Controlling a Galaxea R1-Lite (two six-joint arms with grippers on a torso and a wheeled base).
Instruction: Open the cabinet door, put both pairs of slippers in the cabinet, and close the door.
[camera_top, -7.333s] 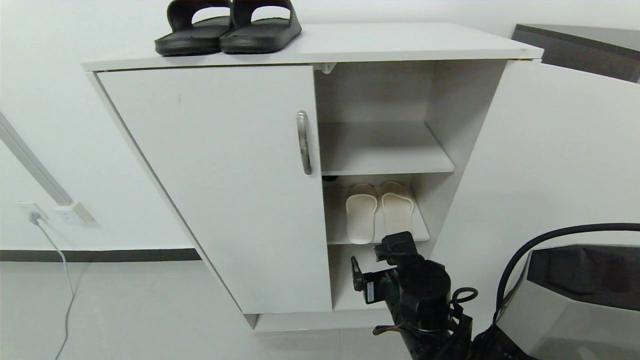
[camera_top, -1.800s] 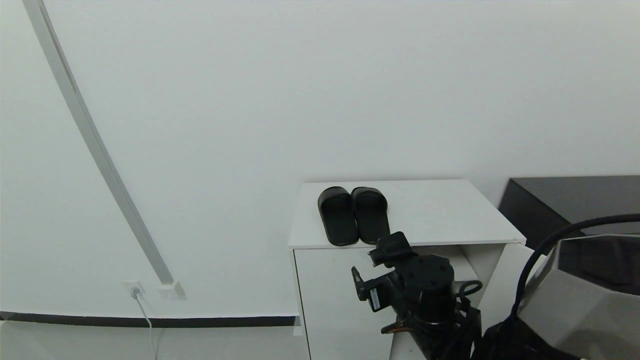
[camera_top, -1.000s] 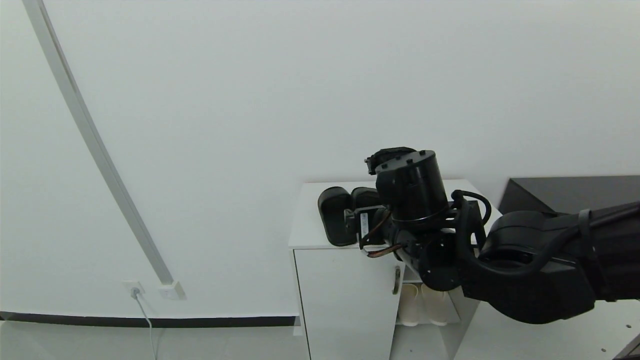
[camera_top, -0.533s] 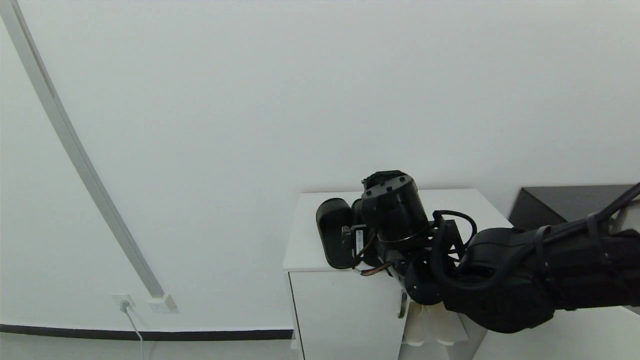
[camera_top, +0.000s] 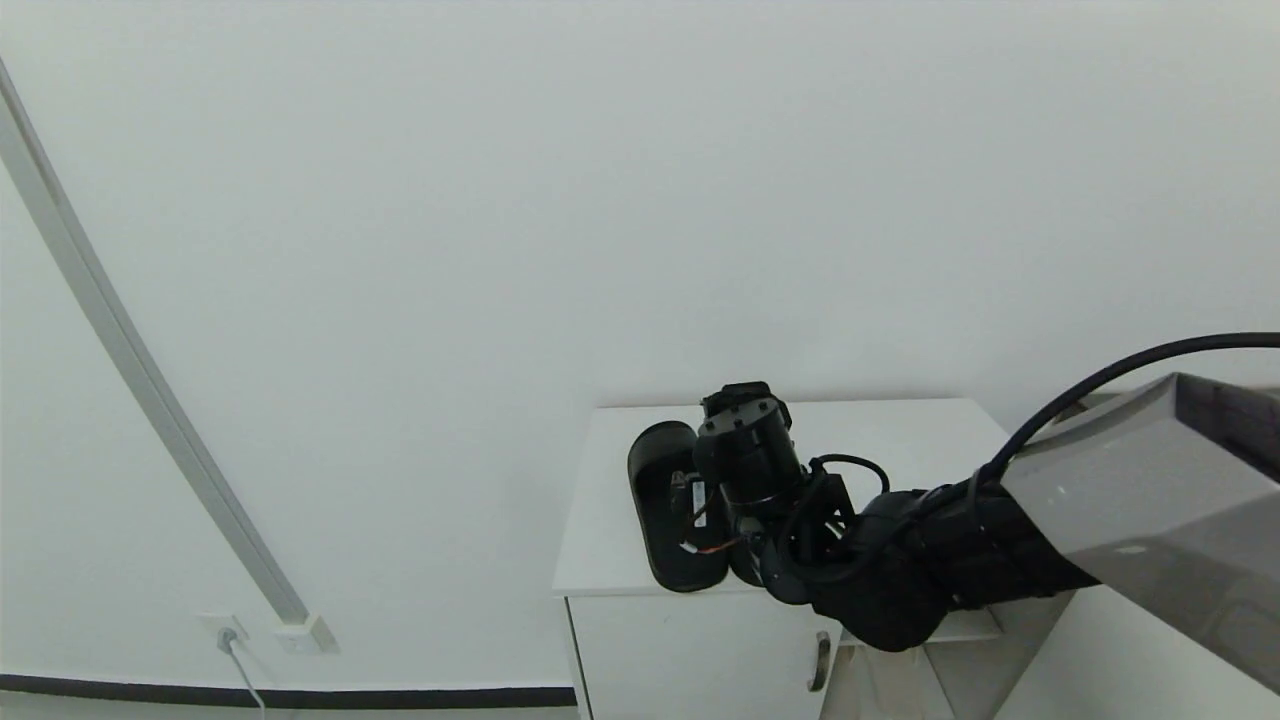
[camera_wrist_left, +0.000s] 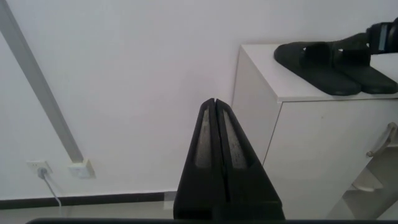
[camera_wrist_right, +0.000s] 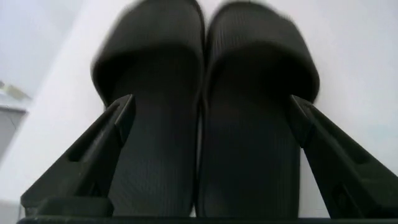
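Closely, right wrist view: jaws wide, black slippers (camera_wrist_right: 161, 124) between.

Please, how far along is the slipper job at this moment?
Done: the cabinet is open on its right side, with shelves showing. In hand: the right end effector is open, straddling the black slippers on the cabinet top, not yet closed on them. Remaining: grasp this pair, place it inside, then shut the cabinet. The other pair lies on a shelf inside the cabinet.
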